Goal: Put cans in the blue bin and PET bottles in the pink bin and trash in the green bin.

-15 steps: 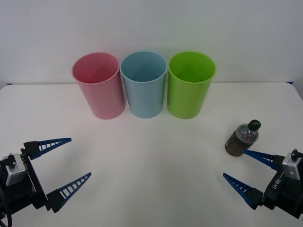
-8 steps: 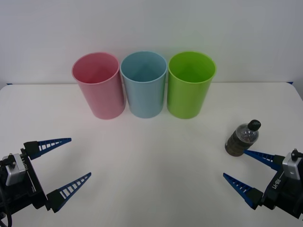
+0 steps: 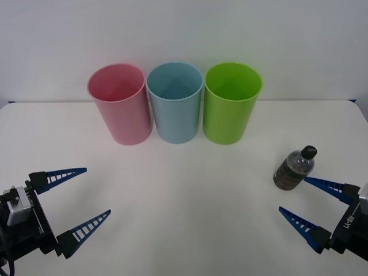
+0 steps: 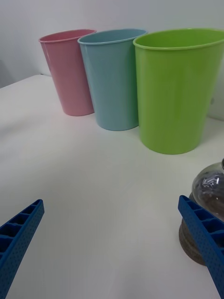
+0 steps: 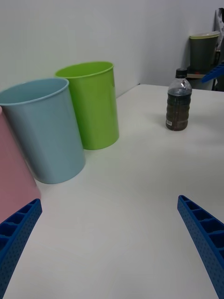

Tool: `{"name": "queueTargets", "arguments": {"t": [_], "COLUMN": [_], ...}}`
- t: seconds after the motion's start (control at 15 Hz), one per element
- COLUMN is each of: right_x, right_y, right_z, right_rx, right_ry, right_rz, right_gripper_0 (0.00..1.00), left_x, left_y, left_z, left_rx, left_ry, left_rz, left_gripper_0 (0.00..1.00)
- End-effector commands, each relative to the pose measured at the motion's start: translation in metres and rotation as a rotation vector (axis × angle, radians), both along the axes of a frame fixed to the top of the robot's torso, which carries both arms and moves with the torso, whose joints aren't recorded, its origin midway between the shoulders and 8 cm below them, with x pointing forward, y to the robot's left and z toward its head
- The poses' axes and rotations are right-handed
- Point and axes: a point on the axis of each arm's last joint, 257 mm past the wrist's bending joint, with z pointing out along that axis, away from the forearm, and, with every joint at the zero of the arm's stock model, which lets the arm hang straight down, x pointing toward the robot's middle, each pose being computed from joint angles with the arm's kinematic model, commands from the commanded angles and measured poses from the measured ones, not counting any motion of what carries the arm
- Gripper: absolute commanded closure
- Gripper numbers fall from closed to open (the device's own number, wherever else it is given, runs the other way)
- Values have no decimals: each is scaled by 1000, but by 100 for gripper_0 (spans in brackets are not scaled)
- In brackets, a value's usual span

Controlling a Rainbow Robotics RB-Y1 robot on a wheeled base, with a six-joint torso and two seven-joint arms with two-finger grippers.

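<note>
My right tool (image 3: 314, 208) hangs well above the white surface (image 3: 184, 195) at its near right corner, its 2 blue ribbed fingers (image 4: 205, 236) spread wide with nothing between them. The PET bottle (image 3: 294, 168) stands upright just beyond the tip of the outer finger, near it but apart as far as I can tell, black cap up and dark contents inside. In my right wrist view the bottle (image 4: 207, 215) sits partly behind that finger.

My left tool (image 3: 80, 198) waits over the near left corner, its fingers (image 5: 203, 238) also wide apart and holding nothing.

At the far side of the surface 3 bins stand upright in a row, close together: the pink bin (image 3: 119, 104) on the left, the blue bin (image 3: 175, 103) in the middle, the green bin (image 3: 231, 103) on the right. The bottle is well apart from the pink bin and nearest the green one.
</note>
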Motion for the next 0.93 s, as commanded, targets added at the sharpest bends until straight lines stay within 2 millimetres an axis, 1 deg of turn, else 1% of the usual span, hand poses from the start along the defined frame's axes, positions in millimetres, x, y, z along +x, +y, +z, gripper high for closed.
{"name": "queueTargets", "arguments": {"t": [0.07,0.2,0.33,0.47,0.53,0.6,0.73,0.93], "right_x": [-15,-23,-19,-13,-9,-6,3,24], "right_y": [-24,-47,-64,-80,-83,-88,-90,-97], "right_z": [2,-7,-18,-33,-38,-47,-60,-76], "right_rx": [9,24,-2,-17,-19,-18,-22,-17], "right_ry": [8,13,-20,-43,-54,-54,-68,-58], "right_rz": [-10,-25,-52,-79,-85,-98,-103,-151], "right_gripper_0": [0,0,0,0,0,0,0,0], "left_x": [0,0,0,0,0,0,0,0], "left_y": [0,0,0,0,0,0,0,0], "left_z": [0,0,0,0,0,0,0,0], "left_rx": [0,0,0,0,0,0,0,0], "left_ry": [0,0,0,0,0,0,0,0], "left_rz": [0,0,0,0,0,0,0,0], "left_gripper_0": [0,0,0,0,0,0,0,0]}}
